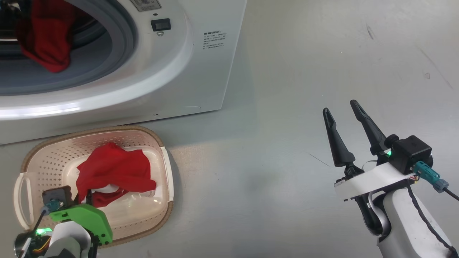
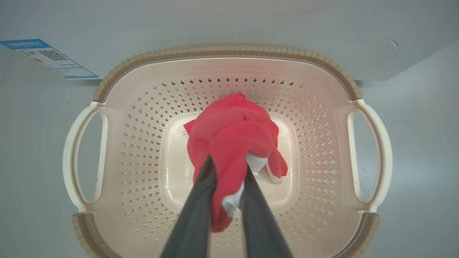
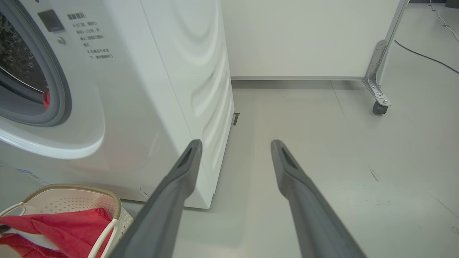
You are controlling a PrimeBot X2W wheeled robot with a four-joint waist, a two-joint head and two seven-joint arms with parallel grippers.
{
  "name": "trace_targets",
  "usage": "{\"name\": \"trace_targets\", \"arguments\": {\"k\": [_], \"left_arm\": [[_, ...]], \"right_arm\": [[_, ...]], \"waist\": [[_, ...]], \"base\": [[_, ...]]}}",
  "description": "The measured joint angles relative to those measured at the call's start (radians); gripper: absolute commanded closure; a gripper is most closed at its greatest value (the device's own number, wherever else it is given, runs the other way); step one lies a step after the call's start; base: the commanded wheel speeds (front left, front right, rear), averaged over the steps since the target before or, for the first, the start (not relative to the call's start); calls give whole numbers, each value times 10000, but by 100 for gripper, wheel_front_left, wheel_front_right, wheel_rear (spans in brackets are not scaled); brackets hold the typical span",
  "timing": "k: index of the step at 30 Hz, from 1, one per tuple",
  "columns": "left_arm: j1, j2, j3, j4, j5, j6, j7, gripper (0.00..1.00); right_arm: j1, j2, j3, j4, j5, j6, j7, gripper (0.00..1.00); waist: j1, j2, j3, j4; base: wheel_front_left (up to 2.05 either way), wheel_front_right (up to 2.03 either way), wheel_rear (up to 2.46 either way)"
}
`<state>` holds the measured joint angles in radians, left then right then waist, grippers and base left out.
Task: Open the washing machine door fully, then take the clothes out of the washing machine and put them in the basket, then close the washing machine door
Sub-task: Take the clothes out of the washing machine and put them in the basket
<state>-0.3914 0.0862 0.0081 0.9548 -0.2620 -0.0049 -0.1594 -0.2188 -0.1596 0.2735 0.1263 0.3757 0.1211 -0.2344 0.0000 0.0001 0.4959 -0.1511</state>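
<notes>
The cream basket (image 1: 165,161) (image 2: 229,51) stands on the floor in front of the white washing machine (image 1: 200,71) (image 3: 161,71). My left gripper (image 2: 228,163) reaches down into the basket and is shut on a bunch of the red clothes (image 1: 114,168) (image 2: 233,129), which rest on the basket's bottom. More red clothes (image 1: 46,36) hang in the drum opening, behind the grey seal (image 1: 122,36). My right gripper (image 1: 340,107) (image 3: 235,143) is open and holds nothing, above the floor to the right of the machine. The washing machine door is out of view.
Grey floor (image 1: 287,143) stretches right of the machine. A white panel (image 3: 304,36) on a wheeled metal leg (image 3: 378,100) stands behind, with a cable (image 3: 423,57) on the floor. A blue sticker (image 2: 50,59) marks the machine's front.
</notes>
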Motion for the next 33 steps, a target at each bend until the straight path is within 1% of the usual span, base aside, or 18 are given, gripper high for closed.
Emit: {"name": "trace_targets", "arguments": {"k": [1, 2, 3, 12, 19, 30, 33], "left_arm": [[-36, 0, -4, 54, 0, 0, -19, 58], [-60, 0, -10, 98, 0, 0, -69, 5], [-105, -2, -10, 196, 0, -2, -105, 0], [-221, -19, -102, 654, 2, -29, -376, 0], [-506, -82, -222, 596, 33, -280, -719, 0], [-709, -98, -635, -385, 470, -677, -924, 0], [-709, -104, -654, -1174, 545, -719, -922, 0]], "right_arm": [[-1, 0, 0, 4, 0, 0, 0, 0], [-1, 2, 0, 10, 0, 0, 0, 0], [-3, 4, 2, 23, 0, 0, 0, 0], [-28, 23, 6, 213, 0, 0, -13, 0], [-28, 67, -21, 401, 6, 0, -36, 0], [-16, 217, -98, 679, 29, 0, -102, 0], [39, 240, -182, 757, 104, 0, -104, 0]], "waist": [[0, 0, -7, 4], [0, 0, -14, 7], [0, 0, -36, 16], [0, 0, -231, 75], [0, 0, -592, 228], [0, 0, -1470, 632], [0, 0, -1761, 761]], "base": [[0, 0, 0], [0, 0, 0], [0, 0, 0], [0, 0, 0], [0, 0, 0], [0, 0, 0], [0, 0, 0]]}}
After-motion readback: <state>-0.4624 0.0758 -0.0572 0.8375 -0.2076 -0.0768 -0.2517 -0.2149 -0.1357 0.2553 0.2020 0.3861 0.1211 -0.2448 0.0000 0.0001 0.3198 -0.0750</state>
